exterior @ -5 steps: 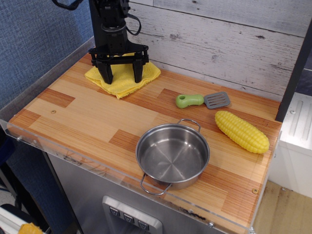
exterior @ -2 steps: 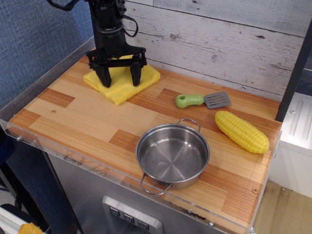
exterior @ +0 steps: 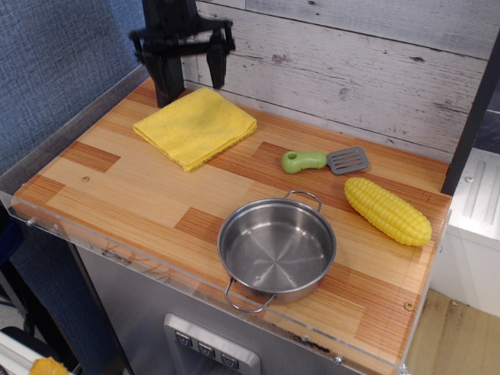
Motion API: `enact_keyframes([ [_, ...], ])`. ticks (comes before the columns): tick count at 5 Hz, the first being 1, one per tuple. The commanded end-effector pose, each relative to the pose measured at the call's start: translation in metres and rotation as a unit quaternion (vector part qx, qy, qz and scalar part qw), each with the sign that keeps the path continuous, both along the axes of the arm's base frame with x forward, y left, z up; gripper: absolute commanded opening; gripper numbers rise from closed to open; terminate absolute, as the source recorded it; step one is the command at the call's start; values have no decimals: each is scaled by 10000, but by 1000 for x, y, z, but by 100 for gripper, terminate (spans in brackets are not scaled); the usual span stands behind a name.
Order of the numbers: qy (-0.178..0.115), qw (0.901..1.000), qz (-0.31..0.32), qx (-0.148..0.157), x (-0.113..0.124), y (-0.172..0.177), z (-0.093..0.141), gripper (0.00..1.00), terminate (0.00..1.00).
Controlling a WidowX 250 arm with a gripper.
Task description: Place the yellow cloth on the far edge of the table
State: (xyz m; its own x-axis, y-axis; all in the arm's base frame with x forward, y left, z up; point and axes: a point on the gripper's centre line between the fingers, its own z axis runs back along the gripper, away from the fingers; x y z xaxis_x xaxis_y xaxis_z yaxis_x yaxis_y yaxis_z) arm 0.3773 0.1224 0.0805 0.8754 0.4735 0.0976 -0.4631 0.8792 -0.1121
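Note:
The yellow cloth (exterior: 195, 126) lies flat and folded on the wooden table (exterior: 133, 191), at its far left part close to the white plank wall. My black gripper (exterior: 191, 74) hangs above the cloth's far corner, well clear of it. Its two fingers (exterior: 216, 66) are spread apart and hold nothing.
A steel pot (exterior: 276, 248) stands near the front edge at the middle. A green-handled toy spatula (exterior: 324, 161) lies in the middle right. A yellow toy corn cob (exterior: 387, 210) lies at the right. A blue wall borders the left side.
My gripper has let go of the cloth and risen straight up from it. The cloth now lies flat and spread, uncovered.

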Motion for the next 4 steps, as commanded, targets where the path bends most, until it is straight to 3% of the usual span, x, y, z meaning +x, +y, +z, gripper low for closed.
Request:
enact_keyframes([
  [1, -721, 9965, 158, 390, -9, 5, 80, 100, 0],
  [4, -632, 9972, 85, 400, -15, -3, 85, 100, 0],
])
